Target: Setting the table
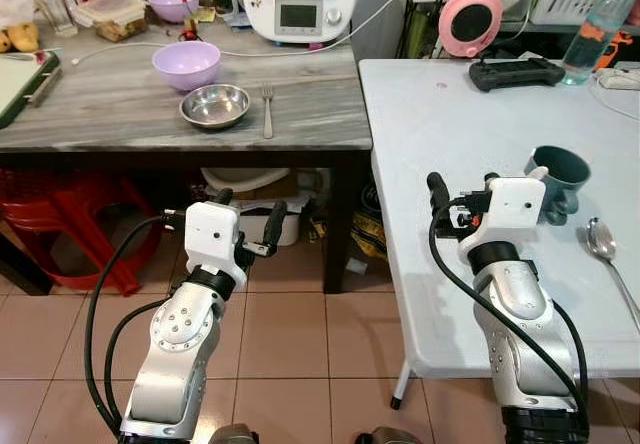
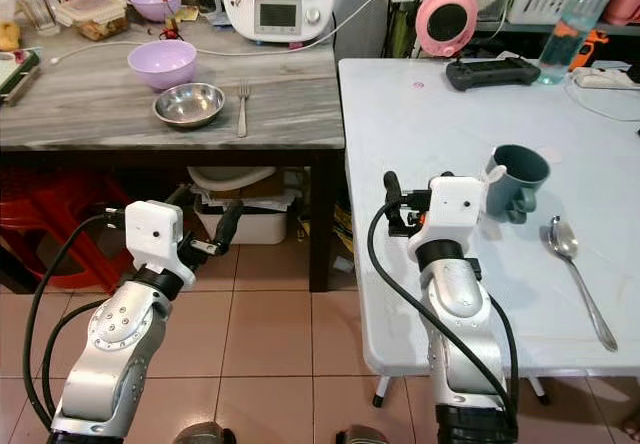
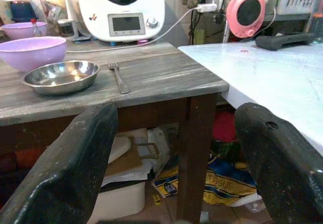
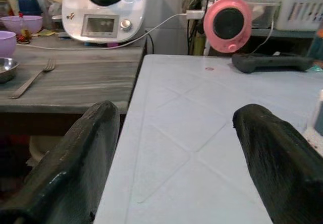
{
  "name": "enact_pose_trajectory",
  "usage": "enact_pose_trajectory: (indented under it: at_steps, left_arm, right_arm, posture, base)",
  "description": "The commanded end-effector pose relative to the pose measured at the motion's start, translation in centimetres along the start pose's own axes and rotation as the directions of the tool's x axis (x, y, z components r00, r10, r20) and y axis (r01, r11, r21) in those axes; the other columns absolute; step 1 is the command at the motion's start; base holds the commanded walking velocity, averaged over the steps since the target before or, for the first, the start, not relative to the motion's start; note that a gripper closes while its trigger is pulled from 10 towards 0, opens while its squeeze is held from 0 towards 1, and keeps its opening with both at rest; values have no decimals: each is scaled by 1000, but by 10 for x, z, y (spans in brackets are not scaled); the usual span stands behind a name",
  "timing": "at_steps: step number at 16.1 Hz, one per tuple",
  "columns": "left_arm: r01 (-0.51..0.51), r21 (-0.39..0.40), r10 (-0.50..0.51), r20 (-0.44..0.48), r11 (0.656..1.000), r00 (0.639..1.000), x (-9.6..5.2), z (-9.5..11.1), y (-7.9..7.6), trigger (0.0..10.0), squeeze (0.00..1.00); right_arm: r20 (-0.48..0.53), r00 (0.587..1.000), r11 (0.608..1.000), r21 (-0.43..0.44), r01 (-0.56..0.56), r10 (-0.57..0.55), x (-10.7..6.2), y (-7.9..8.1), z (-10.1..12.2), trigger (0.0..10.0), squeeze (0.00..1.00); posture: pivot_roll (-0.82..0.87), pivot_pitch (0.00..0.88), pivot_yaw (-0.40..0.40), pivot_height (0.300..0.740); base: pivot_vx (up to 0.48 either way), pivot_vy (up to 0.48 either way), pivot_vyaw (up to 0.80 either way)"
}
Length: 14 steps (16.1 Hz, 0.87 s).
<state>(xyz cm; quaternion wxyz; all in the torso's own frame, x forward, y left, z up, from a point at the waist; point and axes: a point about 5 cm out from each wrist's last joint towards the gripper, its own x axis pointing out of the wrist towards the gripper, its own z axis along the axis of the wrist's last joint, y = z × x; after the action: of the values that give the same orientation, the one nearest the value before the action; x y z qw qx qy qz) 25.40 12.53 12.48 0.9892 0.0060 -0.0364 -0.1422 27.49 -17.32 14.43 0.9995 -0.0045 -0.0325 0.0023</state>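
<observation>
On the grey wooden table (image 1: 110, 104) at the left stand a purple bowl (image 1: 186, 64) and a steel bowl (image 1: 214, 105), and a fork (image 1: 267, 109) lies just right of them. The white table (image 1: 450, 134) at the right holds a dark teal mug (image 1: 558, 174) with a spoon (image 1: 605, 244) in front of it. My left gripper (image 1: 250, 216) hangs open and empty in front of the wooden table, above the height of its top. My right gripper (image 1: 463, 196) is open and empty over the white table's near left part, just left of the mug.
At the back stand a white kitchen machine (image 1: 298, 2), a second purple bowl (image 1: 172, 1), a pink round device (image 1: 471, 21), a black controller (image 1: 515, 71) and a water bottle (image 1: 596, 29). Red stools (image 1: 70, 214) and a white bin (image 1: 250, 189) sit under the wooden table.
</observation>
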Motion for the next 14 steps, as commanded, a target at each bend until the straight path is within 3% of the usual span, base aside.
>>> enact_pose_trajectory:
  at_steps: [1,5,14]
  left_arm:
    - [-2,5,2,-3,1000,1000,-2,1,1,10000,0]
    - [3,8,-3,-2,1000,1000,-2,1,1,10000,0]
    - [4,5,-4,-3,1000,1000,-3,1,0,10000,0]
  right_arm:
    - [-6,1000,1000,6,-18,18,1,4,0,10000,0]
    - [-10,1000,1000,-7,-28,28,0,5,0,10000,0]
    - [-24,999,1000,3,-23,23,-1,2,-2,10000,0]
  posture:
    - [26,27,10,740]
    - [24,30,11,740]
    - [20,38,5,740]
  base:
    - [0,0,0]
    - [0,-67,0]
    - [0,-458,0]
